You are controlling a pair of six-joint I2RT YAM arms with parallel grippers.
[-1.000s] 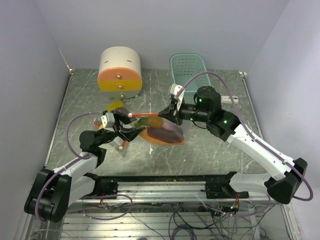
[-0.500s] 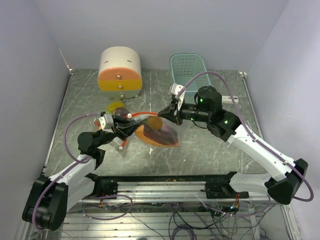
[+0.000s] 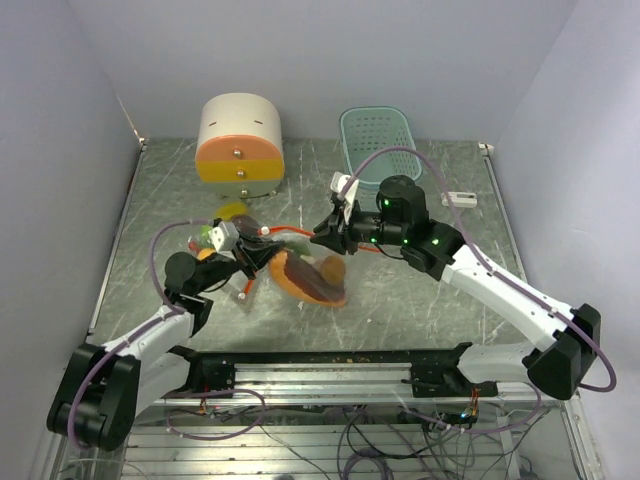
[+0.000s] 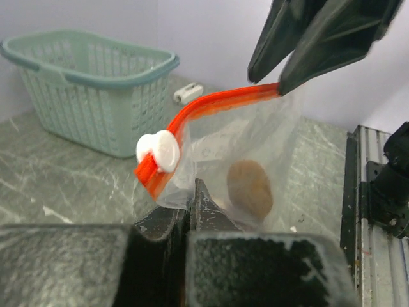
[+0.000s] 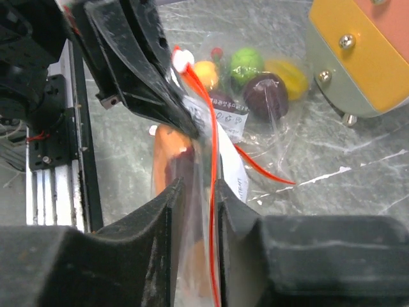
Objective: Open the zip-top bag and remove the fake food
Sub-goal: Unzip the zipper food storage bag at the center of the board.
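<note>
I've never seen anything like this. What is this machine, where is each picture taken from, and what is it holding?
These are two robot arms bolted to the near edge of a table, each ending in two fingers. One picture looks down from above. The other two come from small cameras on the left and right wrists. On the table stand a round drawer box and a pale green basket. A few toy fruits lie near the box. Between the arms is a clear bag with a red zip strip and toy food inside. The left arm's fingers are shut on the bag's clear plastic. The right arm's fingers have the red strip between them, but it is hard to tell whether they pinch it firmly.
</note>
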